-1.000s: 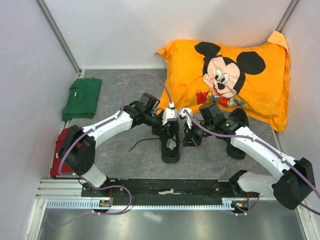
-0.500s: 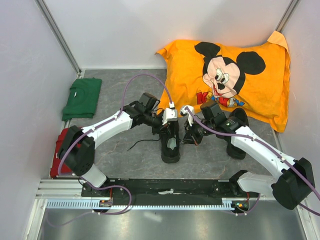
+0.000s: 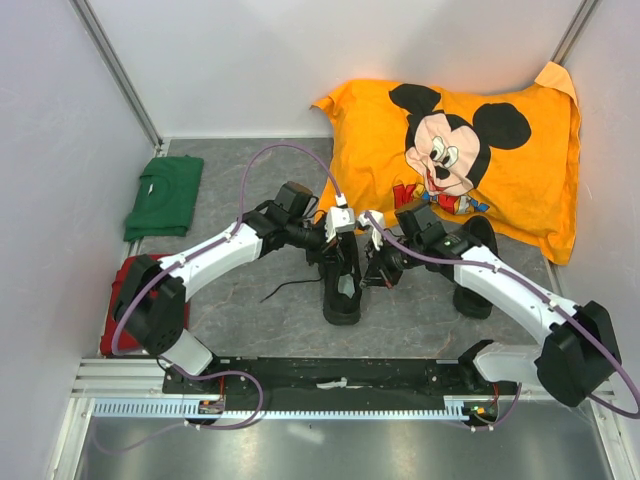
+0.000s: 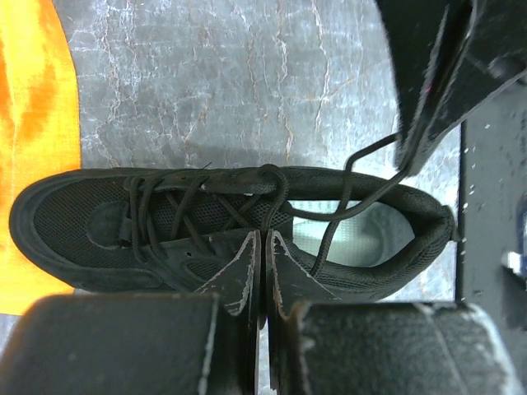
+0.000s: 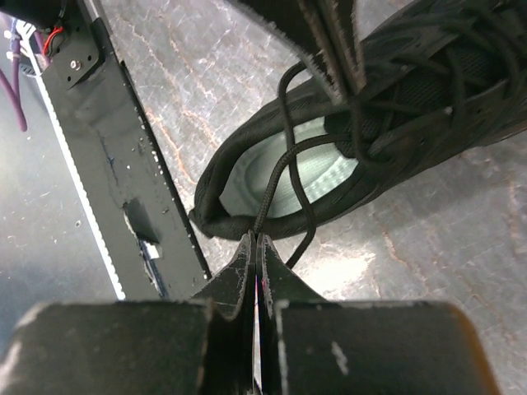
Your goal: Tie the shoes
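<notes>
Shoe: all-black low-top lace-up sneaker lay between my two arms, heel toward me.
Right gripper: pinched its thin black lace, just right of the opening.
Left gripper: closed over its left side; I couldn't tell on what.

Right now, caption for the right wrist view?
Wrist view: right gripper shut on a lace running from the black sneaker.

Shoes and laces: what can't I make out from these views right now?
Second shoe: top external, right arm crosses its middle; outside both wrist views.
Centre shoe lacing: top external, too thin and dark against the shoe.
Left gripper pinch: left wrist, shut fingers hide what they hold.
Lace end: right wrist, lost inside right gripper.
</notes>
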`<state>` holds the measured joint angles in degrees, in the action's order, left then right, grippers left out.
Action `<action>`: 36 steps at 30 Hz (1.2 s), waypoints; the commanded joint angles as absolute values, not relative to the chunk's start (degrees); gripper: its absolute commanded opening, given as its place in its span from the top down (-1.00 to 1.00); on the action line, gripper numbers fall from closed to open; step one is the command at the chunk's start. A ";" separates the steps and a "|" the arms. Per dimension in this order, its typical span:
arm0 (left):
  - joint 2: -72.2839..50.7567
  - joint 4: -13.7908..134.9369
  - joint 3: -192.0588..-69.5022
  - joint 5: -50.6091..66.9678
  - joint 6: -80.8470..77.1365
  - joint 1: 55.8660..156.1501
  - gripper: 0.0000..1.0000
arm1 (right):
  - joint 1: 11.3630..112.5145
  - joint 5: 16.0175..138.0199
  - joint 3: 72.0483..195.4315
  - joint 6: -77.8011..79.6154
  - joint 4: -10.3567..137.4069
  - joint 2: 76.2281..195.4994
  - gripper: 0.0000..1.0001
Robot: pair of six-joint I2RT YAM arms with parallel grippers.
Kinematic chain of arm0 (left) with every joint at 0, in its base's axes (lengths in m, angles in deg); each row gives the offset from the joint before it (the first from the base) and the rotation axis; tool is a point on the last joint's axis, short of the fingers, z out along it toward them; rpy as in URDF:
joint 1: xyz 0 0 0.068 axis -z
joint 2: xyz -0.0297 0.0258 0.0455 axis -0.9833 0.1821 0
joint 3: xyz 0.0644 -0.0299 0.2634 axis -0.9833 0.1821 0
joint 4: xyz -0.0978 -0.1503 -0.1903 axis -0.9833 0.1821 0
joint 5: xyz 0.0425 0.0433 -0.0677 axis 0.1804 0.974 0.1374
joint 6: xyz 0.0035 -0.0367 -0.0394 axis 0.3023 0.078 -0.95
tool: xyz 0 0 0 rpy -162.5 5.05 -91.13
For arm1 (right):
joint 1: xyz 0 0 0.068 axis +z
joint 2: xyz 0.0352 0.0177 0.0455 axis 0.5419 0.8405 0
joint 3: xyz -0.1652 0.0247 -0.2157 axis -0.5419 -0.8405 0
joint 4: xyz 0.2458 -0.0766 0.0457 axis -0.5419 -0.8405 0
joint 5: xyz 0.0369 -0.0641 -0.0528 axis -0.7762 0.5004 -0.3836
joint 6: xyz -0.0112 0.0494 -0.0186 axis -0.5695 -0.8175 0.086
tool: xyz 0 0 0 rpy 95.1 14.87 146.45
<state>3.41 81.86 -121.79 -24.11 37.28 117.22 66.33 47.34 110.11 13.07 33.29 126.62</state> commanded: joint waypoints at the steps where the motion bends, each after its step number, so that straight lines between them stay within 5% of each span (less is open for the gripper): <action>1: 0.32 75.34 -121.63 -25.04 30.65 117.13 0.97 | 66.39 47.75 113.74 13.52 37.23 127.90 1.00; 20: -1.53 76.56 -120.66 -30.84 31.25 116.07 0.91 | 66.47 51.26 115.59 6.32 44.17 135.11 1.00; 28: -2.32 79.81 -120.13 -32.42 33.45 115.46 0.59 | 66.56 51.96 116.20 7.28 42.15 137.22 1.00; 36: -1.27 80.52 -120.57 -31.02 33.02 113.52 0.58 | 67.09 50.82 116.64 9.74 41.36 136.70 1.00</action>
